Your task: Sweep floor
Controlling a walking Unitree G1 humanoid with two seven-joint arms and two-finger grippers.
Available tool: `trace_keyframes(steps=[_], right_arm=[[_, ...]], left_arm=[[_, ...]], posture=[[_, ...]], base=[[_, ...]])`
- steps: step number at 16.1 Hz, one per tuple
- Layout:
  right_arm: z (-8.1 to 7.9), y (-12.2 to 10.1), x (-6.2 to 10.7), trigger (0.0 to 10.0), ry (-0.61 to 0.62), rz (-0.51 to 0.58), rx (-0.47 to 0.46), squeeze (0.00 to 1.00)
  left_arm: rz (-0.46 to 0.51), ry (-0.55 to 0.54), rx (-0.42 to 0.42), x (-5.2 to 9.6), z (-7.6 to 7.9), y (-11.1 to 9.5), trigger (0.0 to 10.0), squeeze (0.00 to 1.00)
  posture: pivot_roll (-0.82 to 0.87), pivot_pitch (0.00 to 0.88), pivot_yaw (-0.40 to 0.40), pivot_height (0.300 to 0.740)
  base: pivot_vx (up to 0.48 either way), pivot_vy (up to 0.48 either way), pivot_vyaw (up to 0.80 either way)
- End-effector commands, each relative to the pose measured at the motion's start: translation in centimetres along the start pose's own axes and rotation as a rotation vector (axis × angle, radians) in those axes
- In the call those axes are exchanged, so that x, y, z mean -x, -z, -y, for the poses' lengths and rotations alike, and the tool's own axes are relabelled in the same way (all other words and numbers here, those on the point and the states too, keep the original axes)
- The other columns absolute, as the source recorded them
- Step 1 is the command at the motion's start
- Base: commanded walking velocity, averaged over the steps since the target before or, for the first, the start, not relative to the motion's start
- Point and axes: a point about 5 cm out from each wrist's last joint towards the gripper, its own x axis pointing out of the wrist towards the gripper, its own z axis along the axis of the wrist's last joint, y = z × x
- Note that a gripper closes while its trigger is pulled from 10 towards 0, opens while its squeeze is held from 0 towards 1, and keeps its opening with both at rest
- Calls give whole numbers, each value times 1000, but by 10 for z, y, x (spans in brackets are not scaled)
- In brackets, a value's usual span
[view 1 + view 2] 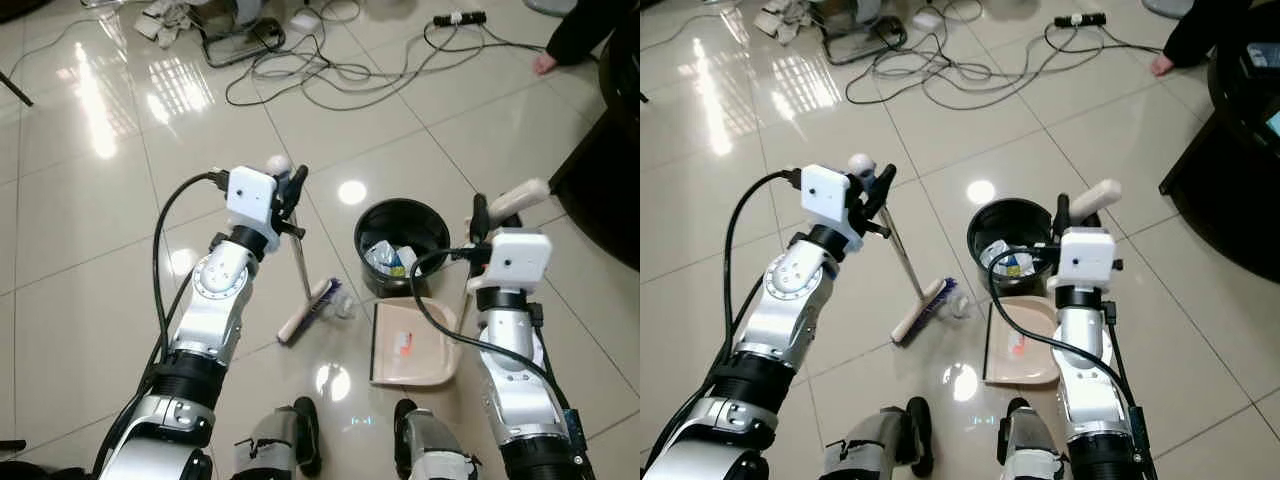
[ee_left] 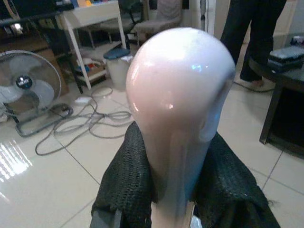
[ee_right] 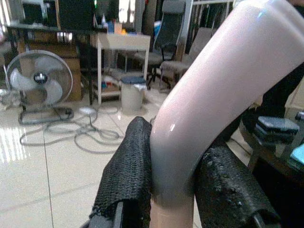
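Note:
My left gripper [image 1: 290, 190] is shut on the pale rounded top of the broom handle [image 2: 178, 109]; the thin metal shaft slants down to the broom head [image 1: 308, 310] on the tiled floor. Beside the bristles lies a small clear wrapper [image 1: 343, 305]. My right gripper [image 1: 480, 215] is shut on the pale bent handle [image 3: 213, 99] of the dustpan [image 1: 412, 345]. The beige pan rests flat on the floor with a bit of red and white rubbish in it. A black bin [image 1: 402, 240] holding rubbish stands just beyond the pan.
Tangled cables [image 1: 330, 70] and a power strip [image 1: 460, 18] lie on the floor further ahead. A dark table [image 1: 605, 190] stands at the right, with a person's foot [image 1: 545, 63] beyond it. My own feet [image 1: 300, 435] are at the bottom. A fan [image 2: 23, 85] stands in the room.

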Motion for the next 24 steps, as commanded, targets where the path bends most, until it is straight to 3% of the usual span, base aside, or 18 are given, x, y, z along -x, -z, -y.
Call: trace_keyframes(steps=[1,7,13,17,21,22,24], right_arm=[[-3,0,3,10000,-2,13,-6,0],[5,19,3,10000,72,14,79,0],[10,9,-6,10000,51,121,94,0],[1,9,-2,10000,9,159,123,0],[-14,19,2,10000,-8,113,106,0],[-16,20,2,10000,-5,106,101,0],[-28,22,6,10000,-11,81,73,0]], left_arm=[[12,-10,-18,0,-4,-2,10000,0],[31,-49,18,-24,6,-6,10000,0],[69,-35,39,-33,11,-13,10000,0],[76,-30,37,-30,9,-11,10000,0],[64,-38,85,-31,14,-9,10000,0],[62,-42,103,-32,15,-9,10000,0],[71,-25,237,-35,31,-14,10000,0]], posture=[[19,328,142,740],[96,327,160,740],[113,345,165,740],[124,347,169,740],[142,370,172,740],[138,370,171,740],[132,360,165,740]], base=[[0,0,0],[0,0,0],[0,0,0],[0,0,0],[0,0,0],[0,0,0],[0,0,0]])
